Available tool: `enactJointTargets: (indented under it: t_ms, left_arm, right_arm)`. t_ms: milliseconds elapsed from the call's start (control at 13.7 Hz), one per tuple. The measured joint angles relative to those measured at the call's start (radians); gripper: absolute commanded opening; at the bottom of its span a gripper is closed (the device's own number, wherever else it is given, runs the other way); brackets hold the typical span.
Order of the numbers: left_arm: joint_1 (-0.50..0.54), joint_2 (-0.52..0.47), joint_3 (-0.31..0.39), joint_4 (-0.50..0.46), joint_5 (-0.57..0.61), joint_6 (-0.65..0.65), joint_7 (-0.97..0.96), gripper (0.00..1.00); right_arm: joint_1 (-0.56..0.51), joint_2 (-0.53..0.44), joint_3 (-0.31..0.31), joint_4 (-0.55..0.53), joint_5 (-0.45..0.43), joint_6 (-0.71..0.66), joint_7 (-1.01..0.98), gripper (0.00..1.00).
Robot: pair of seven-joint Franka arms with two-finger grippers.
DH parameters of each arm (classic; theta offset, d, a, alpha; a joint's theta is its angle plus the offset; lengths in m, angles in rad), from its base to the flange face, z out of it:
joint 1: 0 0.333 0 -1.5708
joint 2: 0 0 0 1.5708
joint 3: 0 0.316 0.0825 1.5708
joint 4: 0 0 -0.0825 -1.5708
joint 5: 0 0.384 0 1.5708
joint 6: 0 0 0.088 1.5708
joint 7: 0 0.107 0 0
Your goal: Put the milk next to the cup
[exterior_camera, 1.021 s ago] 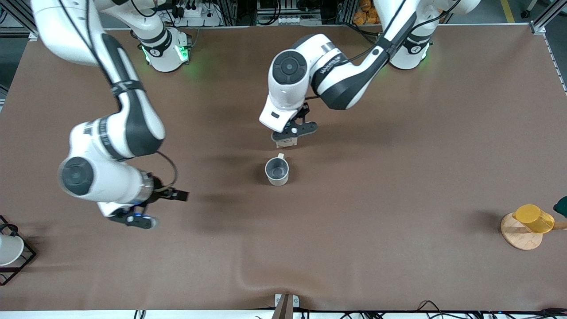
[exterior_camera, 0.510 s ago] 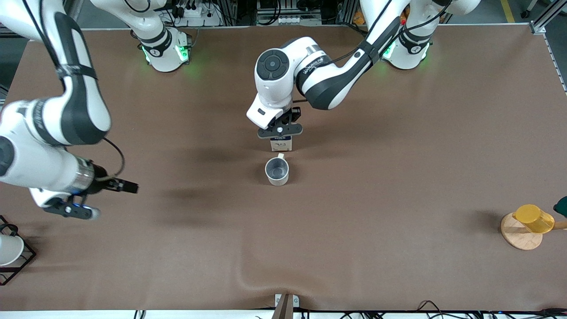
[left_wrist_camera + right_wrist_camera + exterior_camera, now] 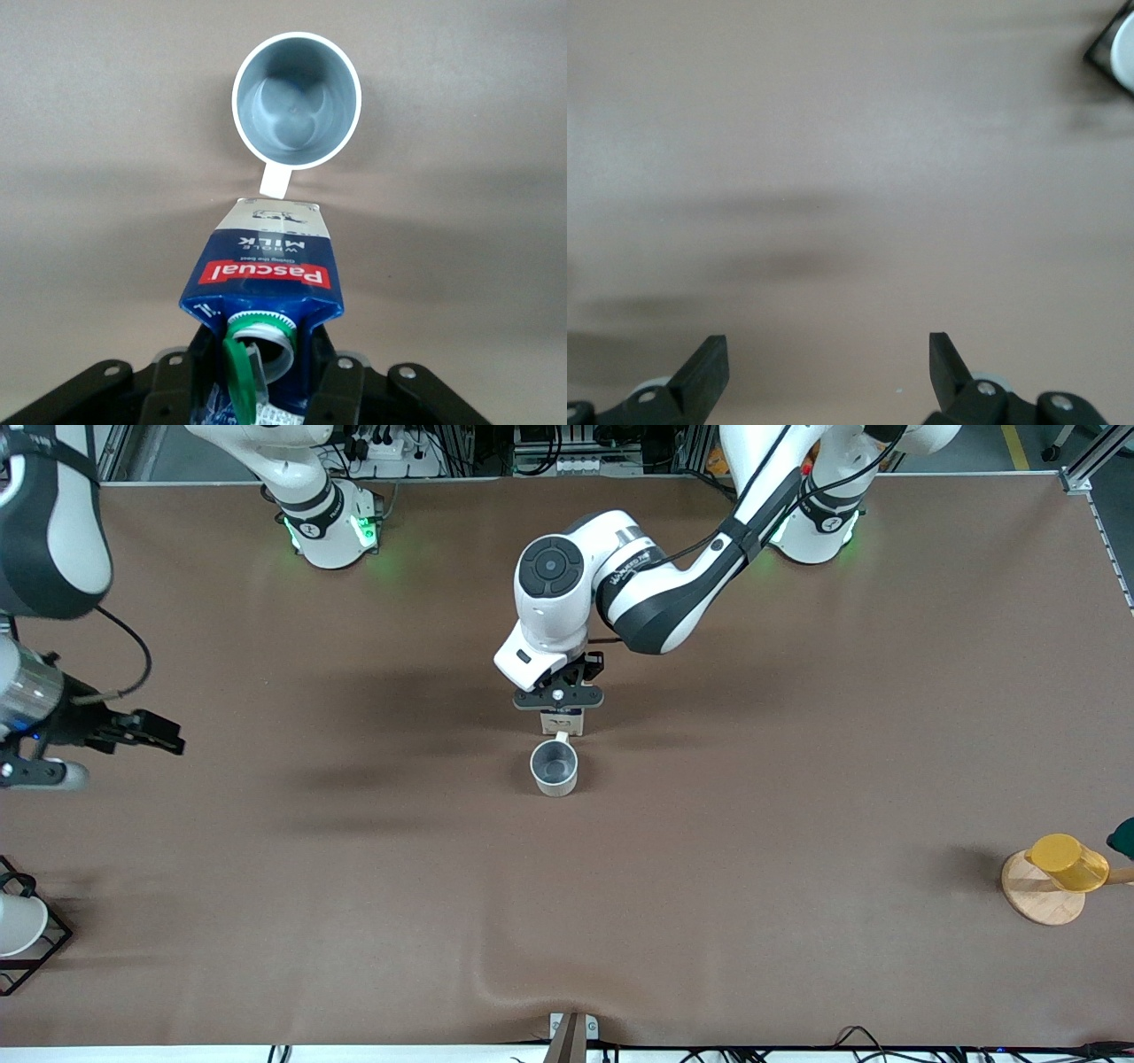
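The milk, a dark blue carton with white sides and a red label band, is held upright in my left gripper. It is right beside the handle of the cup, a beige-white mug with a dark grey inside. I cannot tell whether the carton's base touches the table. In the left wrist view the milk shows its green cap flipped open, with the cup just past it and the left gripper shut on its sides. My right gripper is open and empty over the right arm's end of the table; the right wrist view shows bare table between its fingers.
A plain white cup in a black wire frame stands at the right arm's end, also in the right wrist view. A yellow cup lies on a round wooden stand at the left arm's end.
My left gripper has brought the milk down and closer to the cup's handle. My right arm has swung away from the middle toward its own end of the table.
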Motion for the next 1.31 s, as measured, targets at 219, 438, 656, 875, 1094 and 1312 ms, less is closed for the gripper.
enactJointTargets:
  t_ms: [219,438,656,875,1094,1312]
  left_arm:
    - [0.000,0.005,0.010,0.000,0.000,0.004,0.000,0.23]
    - [0.002,0.010,0.024,0.000,0.000,0.007,0.000,0.23]
    - [0.002,0.019,0.024,0.001,0.000,0.037,0.000,0.24]
    - [0.001,0.023,0.024,0.003,0.000,0.043,0.000,0.81]
    - [0.001,0.024,0.024,0.003,0.000,0.047,0.001,1.00]
    - [-0.001,0.024,0.026,0.014,0.001,0.059,0.002,1.00]
  right_arm:
    - [-0.006,-0.075,0.000,0.000,-0.006,-0.081,-0.032,1.00]
    - [0.001,-0.137,0.001,0.003,-0.006,-0.200,-0.013,1.00]
    - [0.010,-0.157,0.004,0.048,-0.005,-0.318,0.043,1.00]
    - [0.011,-0.158,0.003,0.091,-0.005,-0.353,0.048,1.00]
    - [0.010,-0.158,0.002,0.099,0.013,-0.367,0.057,1.00]
    - [0.010,-0.158,-0.001,0.102,0.034,-0.381,0.069,1.00]
